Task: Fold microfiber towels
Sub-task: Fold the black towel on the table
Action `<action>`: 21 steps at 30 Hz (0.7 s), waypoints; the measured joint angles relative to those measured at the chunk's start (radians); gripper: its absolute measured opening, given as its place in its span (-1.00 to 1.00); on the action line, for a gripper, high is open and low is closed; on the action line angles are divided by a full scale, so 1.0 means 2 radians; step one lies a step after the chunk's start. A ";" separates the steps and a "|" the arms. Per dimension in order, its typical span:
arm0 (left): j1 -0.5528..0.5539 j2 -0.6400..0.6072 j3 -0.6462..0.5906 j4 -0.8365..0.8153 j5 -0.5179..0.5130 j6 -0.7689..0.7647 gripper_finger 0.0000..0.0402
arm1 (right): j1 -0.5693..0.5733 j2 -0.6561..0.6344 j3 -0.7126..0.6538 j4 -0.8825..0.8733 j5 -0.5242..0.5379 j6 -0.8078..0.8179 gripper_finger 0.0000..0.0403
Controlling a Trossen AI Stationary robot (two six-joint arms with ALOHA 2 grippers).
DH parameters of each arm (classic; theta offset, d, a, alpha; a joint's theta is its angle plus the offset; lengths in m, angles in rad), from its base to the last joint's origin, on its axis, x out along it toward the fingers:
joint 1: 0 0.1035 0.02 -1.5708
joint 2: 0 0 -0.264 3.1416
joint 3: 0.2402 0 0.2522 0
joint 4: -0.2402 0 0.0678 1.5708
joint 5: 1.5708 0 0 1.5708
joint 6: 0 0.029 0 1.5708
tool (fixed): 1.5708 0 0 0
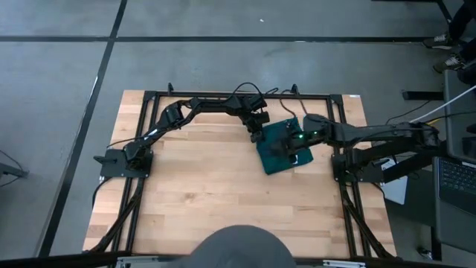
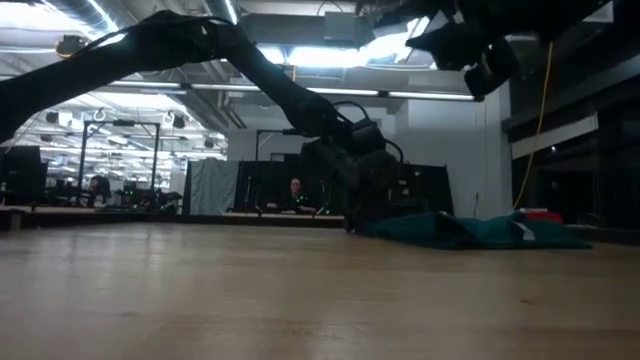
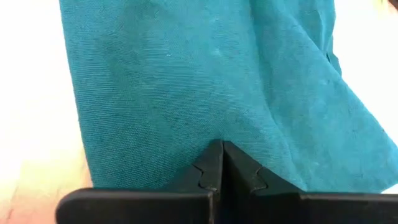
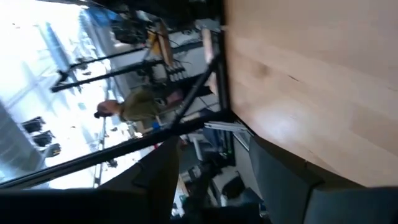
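The dark teal microfiber towel [image 1: 282,149] lies folded and flat on the wooden table's far right part, and shows as a low heap in the low view [image 2: 470,232]. My left gripper [image 1: 257,136] is shut and sits down at the towel's left edge [image 2: 352,218], its tips on the cloth [image 3: 222,148]. Above the towel, well clear of it, my right gripper [image 1: 299,138] hangs open [image 2: 480,55]. Nothing is between its fingers [image 4: 214,186]. My left gripper's shut fingertips [image 3: 214,155] rest on the towel's upper face [image 3: 221,134] close to its left edge. They slant down at it from the table's far left. The cloth lies flat on the table. Whether any cloth is caught between the tips, I cannot tell.
A black frame [image 1: 223,94] runs round the table's edges. Bare wood [image 1: 208,193] spreads over the left and near parts. A grey rounded shape [image 1: 238,249] sits at the near edge, and a laptop [image 1: 455,182] is off the right side. People sit in the room beyond [image 2: 295,190].
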 joint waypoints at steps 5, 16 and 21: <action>-0.001 -0.001 0.000 -0.020 0.016 0.016 -0.96 | -0.010 -0.032 0.000 0.000 0.017 -0.010 -0.10; -0.037 -0.019 -0.004 -0.064 0.018 -0.077 -0.92 | -0.027 -0.074 0.000 0.002 0.020 -0.064 -0.20; -0.052 -0.026 -0.020 -0.124 0.021 -0.054 -0.92 | -0.027 -0.098 0.000 -0.001 0.003 -0.098 -0.19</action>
